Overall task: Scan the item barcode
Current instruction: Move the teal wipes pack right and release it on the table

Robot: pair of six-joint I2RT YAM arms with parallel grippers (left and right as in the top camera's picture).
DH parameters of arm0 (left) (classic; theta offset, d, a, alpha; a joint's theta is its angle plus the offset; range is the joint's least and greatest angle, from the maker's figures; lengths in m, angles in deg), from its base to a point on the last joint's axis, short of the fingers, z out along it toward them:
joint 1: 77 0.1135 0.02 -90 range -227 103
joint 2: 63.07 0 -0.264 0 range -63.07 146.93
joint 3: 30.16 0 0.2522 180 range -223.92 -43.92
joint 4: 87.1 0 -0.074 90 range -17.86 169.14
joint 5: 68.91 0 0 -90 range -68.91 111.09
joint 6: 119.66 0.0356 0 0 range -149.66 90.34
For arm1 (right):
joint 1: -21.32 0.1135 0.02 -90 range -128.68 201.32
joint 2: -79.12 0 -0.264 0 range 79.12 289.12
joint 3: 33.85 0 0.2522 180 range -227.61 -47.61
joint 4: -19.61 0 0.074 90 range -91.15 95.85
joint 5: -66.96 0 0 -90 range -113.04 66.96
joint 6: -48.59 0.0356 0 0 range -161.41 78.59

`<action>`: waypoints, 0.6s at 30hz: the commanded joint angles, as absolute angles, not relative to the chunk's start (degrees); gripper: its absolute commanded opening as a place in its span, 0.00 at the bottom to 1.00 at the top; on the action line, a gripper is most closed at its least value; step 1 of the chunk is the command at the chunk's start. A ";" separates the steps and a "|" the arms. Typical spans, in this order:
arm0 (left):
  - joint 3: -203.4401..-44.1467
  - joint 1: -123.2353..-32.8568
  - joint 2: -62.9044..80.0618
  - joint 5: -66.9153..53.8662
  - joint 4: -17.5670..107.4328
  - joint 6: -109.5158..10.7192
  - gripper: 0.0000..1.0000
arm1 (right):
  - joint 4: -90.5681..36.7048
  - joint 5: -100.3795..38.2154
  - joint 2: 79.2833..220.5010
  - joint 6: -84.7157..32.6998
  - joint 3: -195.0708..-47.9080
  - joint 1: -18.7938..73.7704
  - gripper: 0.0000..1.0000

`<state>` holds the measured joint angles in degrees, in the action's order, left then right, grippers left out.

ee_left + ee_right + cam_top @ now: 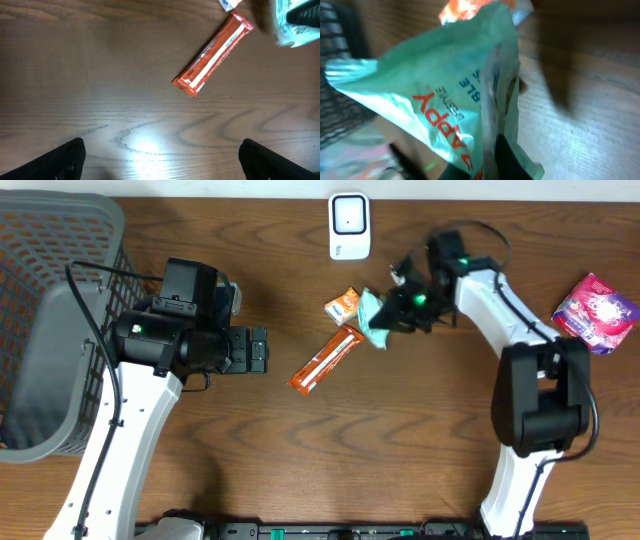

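My right gripper [393,311] is shut on the edge of a teal snack packet [374,320], held just above the table right of centre. In the right wrist view the teal packet [445,95] with red lettering fills the frame, and a dark finger [507,160] presses its crimped seam; no barcode shows. A white scanner [349,225] stands at the back edge, a short way behind the packet. My left gripper [258,351] hovers open over bare wood at the left, its fingertips [67,159] wide apart with nothing between them.
An orange bar wrapper [326,360] lies diagonally at centre, also in the left wrist view [214,54]. A small orange packet [343,304] sits beside the teal one. A pink packet [596,310] lies far right. A grey mesh basket [55,380] takes the left edge.
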<state>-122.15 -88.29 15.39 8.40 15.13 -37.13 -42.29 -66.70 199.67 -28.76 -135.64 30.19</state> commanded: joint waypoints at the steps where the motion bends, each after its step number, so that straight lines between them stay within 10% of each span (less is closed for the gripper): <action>1: -122.09 -88.05 15.52 8.95 15.11 -37.19 0.98 | -38.37 -84.77 204.50 -32.17 -129.02 26.14 0.08; 10: -122.09 -88.05 15.52 8.93 15.11 -37.19 0.98 | -44.14 -70.83 204.50 -27.28 -131.34 13.82 0.29; 14: -122.09 -88.05 15.52 8.93 15.11 -37.19 0.98 | -56.25 -59.79 199.85 -31.43 -139.62 12.59 0.64; 18: -122.09 -88.05 15.52 8.93 15.11 -37.19 0.98 | -62.02 -49.26 196.24 -31.91 -143.31 15.28 0.60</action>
<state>-122.15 -88.29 15.39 8.40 15.11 -37.13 -60.49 -59.66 200.72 -30.27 -140.47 12.72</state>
